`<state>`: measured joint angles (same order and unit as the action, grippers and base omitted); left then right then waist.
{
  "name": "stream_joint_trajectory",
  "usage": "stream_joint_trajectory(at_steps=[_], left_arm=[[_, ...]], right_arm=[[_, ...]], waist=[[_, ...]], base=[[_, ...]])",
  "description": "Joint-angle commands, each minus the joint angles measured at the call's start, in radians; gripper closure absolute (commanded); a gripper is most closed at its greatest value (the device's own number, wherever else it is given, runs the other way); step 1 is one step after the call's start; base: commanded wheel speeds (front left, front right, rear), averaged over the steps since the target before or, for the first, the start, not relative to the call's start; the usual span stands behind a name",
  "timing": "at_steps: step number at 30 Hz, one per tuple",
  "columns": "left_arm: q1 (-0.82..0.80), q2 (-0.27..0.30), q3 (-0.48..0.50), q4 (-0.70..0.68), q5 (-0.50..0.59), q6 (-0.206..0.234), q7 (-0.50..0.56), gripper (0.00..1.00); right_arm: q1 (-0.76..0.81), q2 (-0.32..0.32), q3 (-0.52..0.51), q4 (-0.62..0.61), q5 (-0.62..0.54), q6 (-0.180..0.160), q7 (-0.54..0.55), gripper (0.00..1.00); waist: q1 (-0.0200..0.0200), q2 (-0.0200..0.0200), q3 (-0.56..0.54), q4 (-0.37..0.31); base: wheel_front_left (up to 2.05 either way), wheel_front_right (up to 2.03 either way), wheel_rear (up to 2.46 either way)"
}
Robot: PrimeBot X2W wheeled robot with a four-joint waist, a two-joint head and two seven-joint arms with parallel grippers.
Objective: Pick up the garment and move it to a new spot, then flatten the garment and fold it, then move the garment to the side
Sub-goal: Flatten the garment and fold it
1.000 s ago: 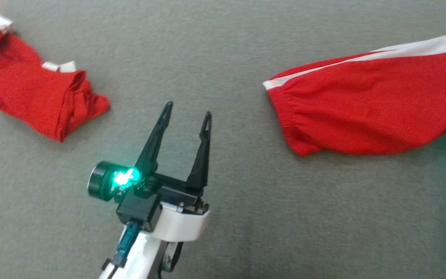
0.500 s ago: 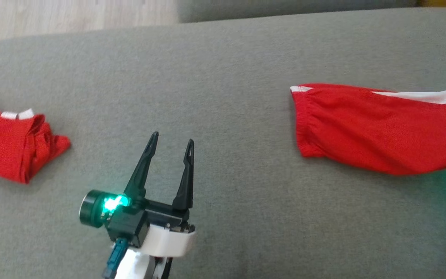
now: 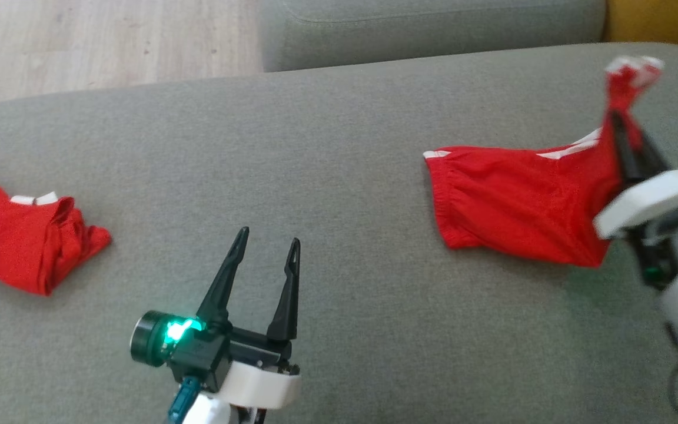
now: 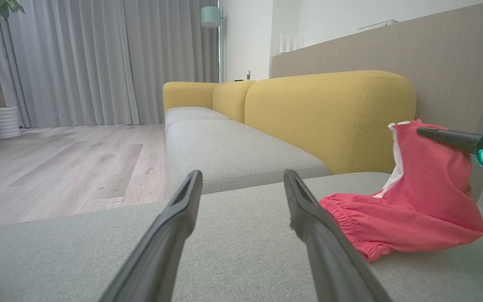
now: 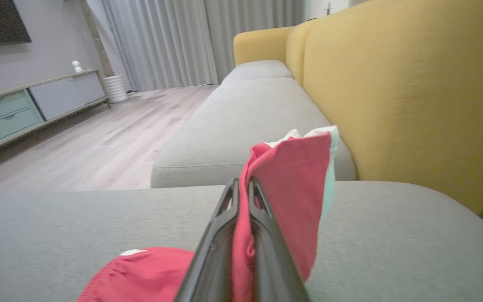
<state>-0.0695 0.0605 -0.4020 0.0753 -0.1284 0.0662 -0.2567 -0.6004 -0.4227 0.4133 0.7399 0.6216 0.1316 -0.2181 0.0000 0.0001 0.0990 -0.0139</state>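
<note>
The right claw [image 5: 242,184] is clenching one end of a red garment [image 3: 504,206] with white trim, holding that end raised while the rest is lying on the right side of a grey sofa cushion [image 3: 339,147]. The left claw [image 3: 269,235] is hovering released, fingers spread, over the cushion's middle. A second red cloth [image 3: 15,244] is lying crumpled at the far left.
</note>
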Motion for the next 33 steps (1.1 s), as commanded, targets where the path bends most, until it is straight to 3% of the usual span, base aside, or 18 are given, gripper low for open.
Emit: stream_joint_trajectory(at_steps=[1, 7, 8, 9, 10, 15, 20, 27, 33], left_arm=[[-0.009, -0.007, 0.031, -0.026, -0.003, -0.003, -0.005, 0.0], [-0.002, -0.009, 0.023, -0.018, -0.007, -0.007, -0.005, 0.0], [-0.001, -0.009, 0.022, -0.018, -0.008, -0.006, -0.005, 0.0], [0.002, -0.009, 0.021, -0.016, -0.01, -0.005, -0.005, 0.0], [0.005, -0.009, 0.023, -0.016, -0.014, -0.003, -0.005, 0.0], [0.029, -0.01, 0.034, -0.023, -0.046, 0.012, -0.005, 0.0], [0.07, -0.01, 0.062, -0.034, -0.094, 0.036, -0.005, 0.0], [0.167, -0.01, 0.131, -0.089, -0.103, 0.065, -0.005, 0.0], [0.252, -0.01, 0.179, -0.146, -0.084, 0.082, -0.005, 0.0]], right_arm=[[-0.013, 0.038, 0.035, -0.057, -0.024, -0.001, 0.013, 1.0], [0.021, 0.167, 0.121, -0.089, -0.042, -0.001, 0.049, 1.0], [0.033, 0.187, 0.137, -0.086, -0.045, -0.001, 0.052, 0.85], [0.047, 0.203, 0.152, -0.082, -0.047, -0.001, 0.055, 0.34], [0.061, 0.215, 0.158, -0.079, -0.048, -0.001, 0.051, 0.0], [0.139, 0.196, 0.138, -0.121, -0.093, -0.001, -0.018, 0.0], [0.272, 0.154, -0.017, -0.268, -0.207, -0.001, -0.043, 0.0], [0.578, 0.224, -0.242, -0.595, -0.316, -0.001, -0.043, 0.0], [0.731, 0.265, -0.283, -0.678, -0.389, -0.001, -0.043, 0.0]], waist=[[0.0, -0.0001, -0.004, 0.013], [0.0, -0.0001, -0.013, 0.041], [0.0, -0.0001, -0.018, 0.047], [0.0, -0.0001, -0.023, 0.052], [0.0, -0.0001, -0.028, 0.057], [0.0, -0.0001, -0.054, 0.065], [0.0, -0.0001, -0.086, 0.049], [0.0, -0.0001, -0.147, 0.015], [0.0, -0.0001, -0.175, -0.004]], base=[[0.0, 0.0, 0.0], [0.0, 0.0, 0.0], [0.0, 0.0, 0.0], [0.0, 0.0, 0.0], [0.0, 0.0, 0.0], [0.0, 0.0, 0.0], [0.0, 0.0, 0.0], [0.0, 0.0, 0.0], [0.0, 0.0, 0.0]])
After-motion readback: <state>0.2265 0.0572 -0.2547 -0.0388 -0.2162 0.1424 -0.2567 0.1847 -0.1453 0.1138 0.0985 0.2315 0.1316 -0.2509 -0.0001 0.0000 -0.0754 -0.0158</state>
